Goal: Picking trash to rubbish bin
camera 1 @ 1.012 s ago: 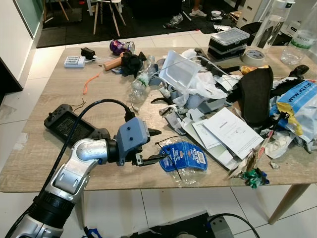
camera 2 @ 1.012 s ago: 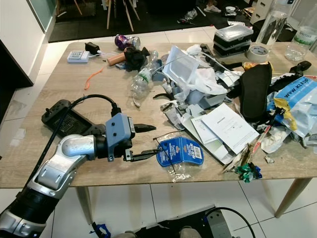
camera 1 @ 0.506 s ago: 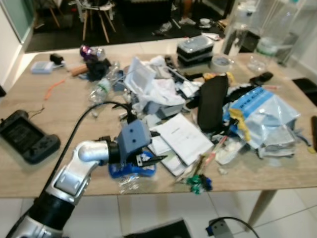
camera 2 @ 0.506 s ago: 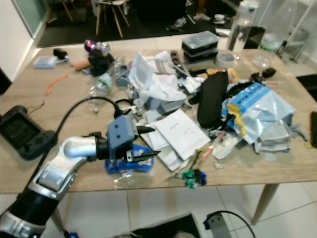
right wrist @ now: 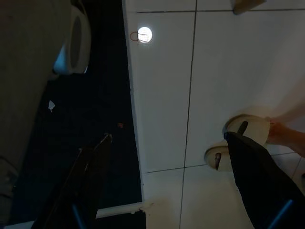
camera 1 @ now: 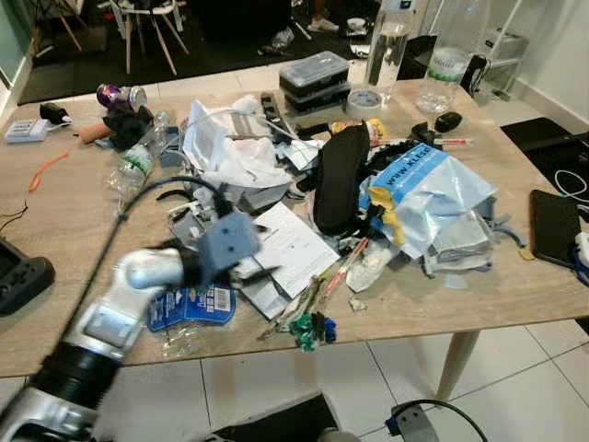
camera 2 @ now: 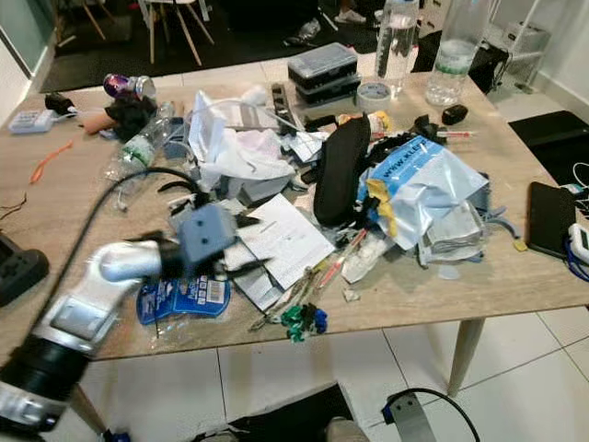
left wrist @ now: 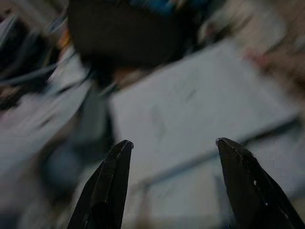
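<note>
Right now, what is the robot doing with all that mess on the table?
The robot is tidying trash off a very cluttered wooden table. Its left gripper is open and empty, reaching over a white sheet of paper near the table's front edge. A blue-labelled plastic wrapper lies beside its arm, not held. The right gripper hangs open over the tiled floor. Nothing has been picked up.
</note>
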Tool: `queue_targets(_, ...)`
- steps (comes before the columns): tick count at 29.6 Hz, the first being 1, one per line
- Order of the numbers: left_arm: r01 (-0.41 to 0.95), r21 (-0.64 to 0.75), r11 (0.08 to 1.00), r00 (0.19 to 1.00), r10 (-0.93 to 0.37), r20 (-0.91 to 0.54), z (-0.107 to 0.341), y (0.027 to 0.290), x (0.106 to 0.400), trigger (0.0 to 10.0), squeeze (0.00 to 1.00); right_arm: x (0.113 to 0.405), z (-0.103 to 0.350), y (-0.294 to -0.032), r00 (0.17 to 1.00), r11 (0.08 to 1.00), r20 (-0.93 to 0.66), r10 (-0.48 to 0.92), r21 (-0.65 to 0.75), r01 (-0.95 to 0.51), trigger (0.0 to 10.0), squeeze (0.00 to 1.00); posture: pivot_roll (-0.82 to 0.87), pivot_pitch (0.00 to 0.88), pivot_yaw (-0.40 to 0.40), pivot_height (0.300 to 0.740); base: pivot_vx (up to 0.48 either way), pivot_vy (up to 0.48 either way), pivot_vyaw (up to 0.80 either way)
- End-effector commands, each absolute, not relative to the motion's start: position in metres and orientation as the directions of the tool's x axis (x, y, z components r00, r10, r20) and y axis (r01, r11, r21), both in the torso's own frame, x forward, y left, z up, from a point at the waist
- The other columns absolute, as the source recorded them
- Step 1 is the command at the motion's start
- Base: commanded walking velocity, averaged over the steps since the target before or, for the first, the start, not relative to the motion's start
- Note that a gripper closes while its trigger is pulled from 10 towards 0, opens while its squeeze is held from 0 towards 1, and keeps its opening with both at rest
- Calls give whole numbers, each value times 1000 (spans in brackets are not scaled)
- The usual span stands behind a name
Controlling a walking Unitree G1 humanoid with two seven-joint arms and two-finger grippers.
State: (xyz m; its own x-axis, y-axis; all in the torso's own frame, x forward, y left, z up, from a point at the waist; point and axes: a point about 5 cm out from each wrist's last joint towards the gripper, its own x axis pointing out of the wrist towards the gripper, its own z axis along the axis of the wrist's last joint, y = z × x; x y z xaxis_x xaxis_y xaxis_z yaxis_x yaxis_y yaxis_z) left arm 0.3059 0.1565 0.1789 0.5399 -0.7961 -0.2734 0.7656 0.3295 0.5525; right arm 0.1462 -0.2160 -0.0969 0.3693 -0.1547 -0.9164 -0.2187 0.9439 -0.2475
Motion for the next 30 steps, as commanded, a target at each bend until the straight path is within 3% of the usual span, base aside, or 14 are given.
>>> queue_targets(1,732,604,315,583,-748,-317,184,174,310,10000,0,141,-99,-214,349,943,-926,-147,-237,-233,10000,0,-50,140,28,740,0,0,0)
queue_targets(5,657,667,352,695,-626,-354,200,219,317,10000,0,141,-99,-214,347,941,-927,-144,-237,-242,10000,0,-50,140,28,740,0,0,0)
queue_targets(7,694,625,357,670,-636,-382,203,229,312,10000,0,141,-99,-214,347,941,-927,-143,-236,-242,10000,0,-50,140,28,740,0,0,0)
queue_targets(11,842,461,281,504,-717,-482,202,242,287,10000,0,141,-99,-214,347,939,-927,-141,-236,-250,10000,0,-50,140,28,740,0,0,0)
queue_targets(15,903,357,238,404,-754,-518,205,249,273,10000,0,141,-99,-214,347,938,-927,-140,-237,-254,10000,0,-50,140,28,740,0,0,0)
queue_targets(18,951,272,150,281,-786,-550,211,255,255,10000,0,141,-99,-214,346,936,-928,-140,-238,-260,10000,0,-50,140,28,740,0,0,0)
queue_targets(23,958,259,126,253,-800,-544,213,256,252,10000,0,141,-99,-214,345,935,-928,-138,-237,-263,10000,0,-50,140,28,740,0,0,0)
queue_targets(29,955,244,166,273,-815,-511,199,247,253,10000,0,141,-99,-214,348,932,-928,-135,-237,-272,10000,0,-50,140,28,740,0,0,0)
queue_targets(30,958,225,177,271,-814,-515,193,246,252,10000,55,141,-99,-214,348,933,-928,-135,-238,-272,10000,0,-50,140,28,740,0,0,0)
